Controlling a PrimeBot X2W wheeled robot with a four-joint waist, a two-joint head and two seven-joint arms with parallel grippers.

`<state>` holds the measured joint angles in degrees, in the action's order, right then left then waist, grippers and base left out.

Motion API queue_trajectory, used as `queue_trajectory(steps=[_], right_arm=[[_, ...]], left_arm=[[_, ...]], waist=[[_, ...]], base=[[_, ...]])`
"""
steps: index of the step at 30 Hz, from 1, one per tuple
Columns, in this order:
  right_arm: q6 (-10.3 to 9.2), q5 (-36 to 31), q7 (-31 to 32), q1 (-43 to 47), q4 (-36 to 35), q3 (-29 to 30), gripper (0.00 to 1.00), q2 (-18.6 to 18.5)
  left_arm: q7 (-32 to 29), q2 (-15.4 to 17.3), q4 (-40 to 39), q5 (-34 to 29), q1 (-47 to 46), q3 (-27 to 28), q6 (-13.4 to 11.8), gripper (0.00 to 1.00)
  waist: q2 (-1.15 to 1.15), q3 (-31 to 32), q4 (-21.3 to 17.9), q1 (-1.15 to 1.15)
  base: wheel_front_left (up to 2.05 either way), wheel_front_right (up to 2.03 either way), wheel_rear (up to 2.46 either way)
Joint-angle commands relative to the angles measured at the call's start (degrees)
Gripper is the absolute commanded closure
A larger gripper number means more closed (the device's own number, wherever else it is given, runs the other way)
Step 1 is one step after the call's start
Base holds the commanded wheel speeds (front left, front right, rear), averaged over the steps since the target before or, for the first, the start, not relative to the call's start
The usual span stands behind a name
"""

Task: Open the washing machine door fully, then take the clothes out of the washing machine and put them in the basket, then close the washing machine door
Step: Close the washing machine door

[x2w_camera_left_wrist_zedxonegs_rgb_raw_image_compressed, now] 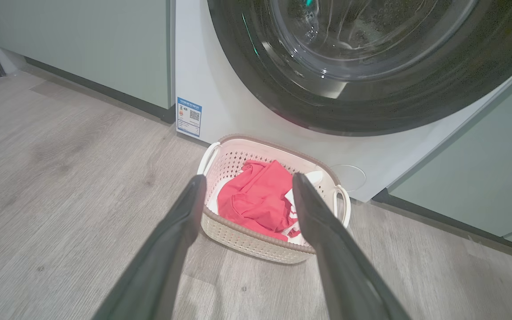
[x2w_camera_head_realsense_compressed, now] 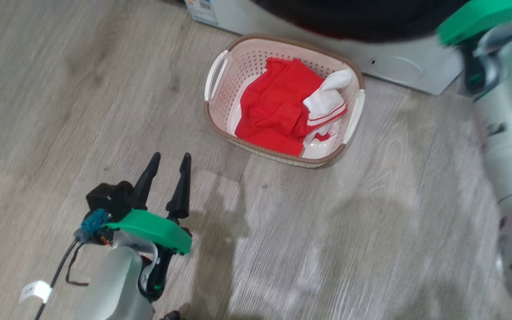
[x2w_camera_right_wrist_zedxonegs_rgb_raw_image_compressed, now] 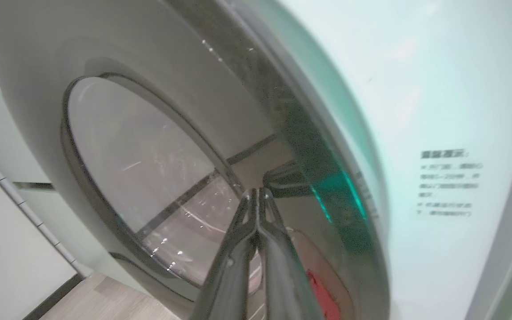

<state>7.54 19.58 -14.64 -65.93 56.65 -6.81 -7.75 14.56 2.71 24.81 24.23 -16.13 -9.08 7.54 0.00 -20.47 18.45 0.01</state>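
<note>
Here, left end effector [x2w_camera_left_wrist_zedxonegs_rgb_raw_image_compressed: 248, 178] gapes wide, right end effector [x2w_camera_right_wrist_zedxonegs_rgb_raw_image_compressed: 256, 192] pinched together; washing machine [x2w_camera_left_wrist_zedxonegs_rgb_raw_image_compressed: 220, 89] sticker [x2w_camera_left_wrist_zedxonegs_rgb_raw_image_compressed: 189, 116] illegible

Grey wood-look floor [x2w_camera_head_realsense_compressed: 82, 89] w/ faint glare streaks. Pale green cabinets [x2w_camera_left_wrist_zedxonegs_rgb_raw_image_compressed: 87, 44] at back in left wrist view, dark plinth [x2w_camera_left_wrist_zedxonegs_rgb_raw_image_compressed: 149, 110] strip along their btm.

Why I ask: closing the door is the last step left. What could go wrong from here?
The right gripper, shut to a narrow tip, appears to press on the glossy, curved washing machine door. It could slide off before the door latches, and I cannot tell whether it has latched. The basket holding the clothes stands close to the washing machine, so a slipping arm might knock it.
</note>
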Motion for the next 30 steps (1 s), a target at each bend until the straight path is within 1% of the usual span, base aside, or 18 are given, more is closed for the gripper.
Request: queue_trajectory(steps=[1,6,11,15,18,22,28,29,30], right_arm=[[-0.05,-0.98,-0.36,-3.33,-1.09,0.39,1.00,0.10],[-0.05,-1.81,-0.36,-7.14,1.30,1.64,1.00,-1.20],[-0.05,-2.80,-0.36,-8.69,2.43,2.88,1.00,-1.79],[-0.05,-3.65,-0.36,-8.57,2.66,3.82,1.00,-1.49],[-0.05,-4.07,-0.36,-6.94,2.24,3.70,1.00,-0.93],[-0.05,-3.85,-0.36,-2.75,0.80,2.16,1.00,0.19],[-0.05,-1.73,-0.36,6.85,-4.29,1.47,1.00,2.08],[-0.05,-1.41,-0.36,8.84,-5.12,1.33,0.69,2.46],[-0.05,-0.95,-0.36,10.83,-5.51,1.19,0.01,2.85]], left_arm=[[0.44,0.56,-1.43,-0.13,-1.59,1.21,-0.05,0.00],[0.44,0.40,-1.39,0.09,-2.10,0.66,-0.05,0.00],[0.44,0.33,-1.33,0.05,-2.20,0.55,-0.05,0.00],[0.44,0.29,-1.23,0.02,-2.32,0.76,-0.05,0.00],[0.44,0.28,-1.10,-0.07,-2.28,0.95,-0.05,0.00],[0.44,0.64,-1.09,-0.14,-1.75,1.92,-0.05,0.00],[0.44,2.86,-0.11,0.54,0.01,4.13,-0.05,0.00],[0.44,3.63,0.00,0.45,0.28,4.29,-0.05,0.00],[0.44,4.45,0.12,0.39,0.48,4.48,-0.05,0.00]], waist=[[0.00,-1.11,0.75,-0.01],[0.00,-1.97,1.33,-0.01],[0.00,-2.12,1.61,-0.01],[0.00,-1.90,1.60,-0.01],[0.00,-1.07,1.51,-0.01],[0.00,1.38,0.98,-0.01],[0.00,7.82,-1.64,-0.01],[0.00,9.17,-2.21,-0.01],[0.00,10.42,-2.79,-0.01]], base=[[0.00,0.00,0.00],[0.00,0.00,0.00],[0.00,0.00,0.00],[0.00,0.00,0.00],[0.00,0.00,0.00],[0.00,0.00,0.00],[0.00,0.00,0.00],[0.00,0.00,0.00],[0.00,0.00,0.00]])
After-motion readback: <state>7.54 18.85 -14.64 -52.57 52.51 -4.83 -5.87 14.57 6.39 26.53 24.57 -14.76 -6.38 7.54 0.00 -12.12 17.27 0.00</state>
